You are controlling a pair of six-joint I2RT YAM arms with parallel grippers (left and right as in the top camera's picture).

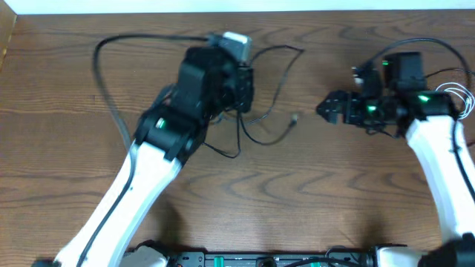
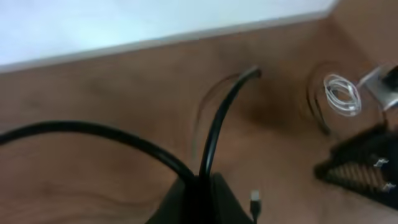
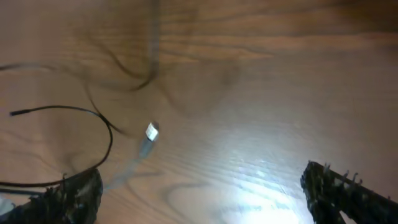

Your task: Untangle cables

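Thin black cables (image 1: 261, 111) hang looped above the wooden table just right of my left gripper (image 1: 241, 89). One small plug end (image 1: 295, 119) dangles between the two grippers. In the left wrist view my left gripper (image 2: 200, 198) is shut on a black cable (image 2: 219, 121) that arcs up and away from the fingers. The plug (image 2: 255, 198) hangs beside it. A coiled white cord (image 1: 462, 95) lies at the far right, also in the left wrist view (image 2: 342, 94). My right gripper (image 1: 331, 106) is open and empty. In its wrist view (image 3: 202, 196) the plug (image 3: 151, 132) and a black cable loop (image 3: 102, 124) hang ahead.
A thick dark arm wire (image 1: 104, 81) loops over the table's left side to the left wrist. The table's far edge (image 1: 297, 12) meets a white surface. The right arm (image 1: 438, 148) stands along the right side.
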